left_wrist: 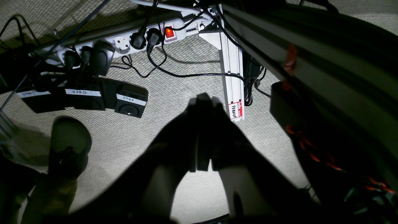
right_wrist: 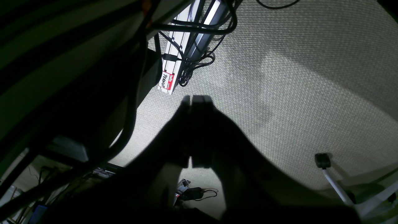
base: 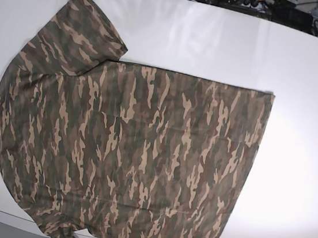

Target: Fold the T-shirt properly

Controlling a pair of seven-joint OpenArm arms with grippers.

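Note:
The camouflage T-shirt point(base: 126, 150) lies spread flat on the white table point(base: 299, 113) in the base view, collar to the left, hem to the right, one sleeve reaching toward the far left corner. Parts of both arms show at the top edge of that view. In the left wrist view my left gripper point(left_wrist: 203, 99) hangs shut over grey carpet beside the table, its dark fingers pressed together with nothing between them. My right gripper point(right_wrist: 196, 101) is likewise shut and empty over the carpet in the right wrist view. The T-shirt is out of sight in both wrist views.
Below the left arm lie a white power strip point(left_wrist: 124, 43) with black plugs, labelled black boxes point(left_wrist: 130, 101), cables and an aluminium frame leg point(left_wrist: 231, 77). The same leg point(right_wrist: 174, 65) and a chair base with a caster point(right_wrist: 323, 160) show under the right arm.

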